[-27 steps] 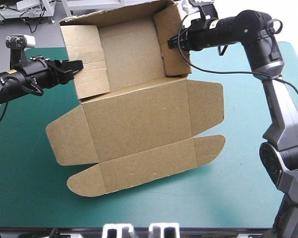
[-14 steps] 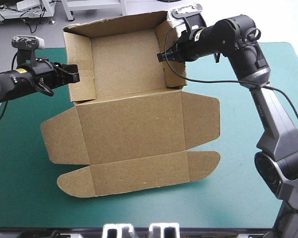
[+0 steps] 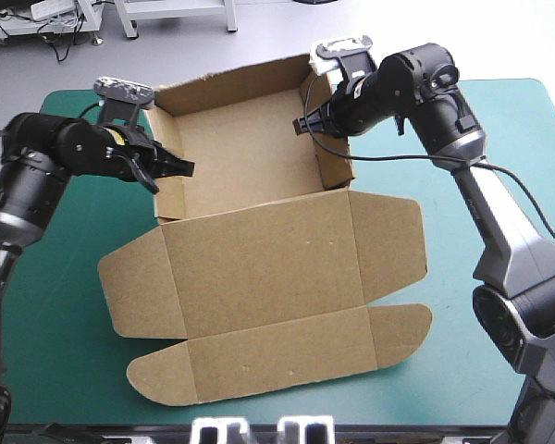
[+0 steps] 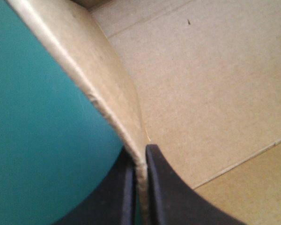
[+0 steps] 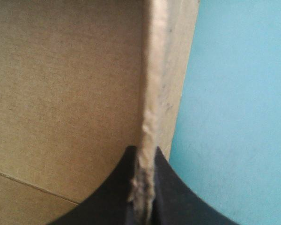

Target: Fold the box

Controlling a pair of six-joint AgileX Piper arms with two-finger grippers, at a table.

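The brown box (image 3: pixel 259 268) is held tilted above the teal-green cover as an open tray with its lid flat toward the near edge. Its back and side walls stand raised at the far side. My left gripper (image 3: pixel 166 166) is shut on the box's left wall, whose curved edge (image 4: pixel 112 93) runs out from between the black fingers (image 4: pixel 166 187). On the other side, my right gripper (image 3: pixel 310 116) is shut on the right wall, whose edge (image 5: pixel 152 93) sits pinched between its fingers (image 5: pixel 161 187). The tray floor (image 3: pixel 245 148) shows inside, tilted toward the camera.
The lid's side flaps (image 3: pixel 388 245) and rounded front flap (image 3: pixel 277 356) spread over the middle and near part of the table. Bare teal-green cover (image 3: pixel 55 305) shows on the left, along the near edge and at the far right (image 3: pixel 527 157).
Both grippers have come closer together and lower with the walls in hand. The tray part has dropped toward the table and the whole sheet has shifted slightly right.
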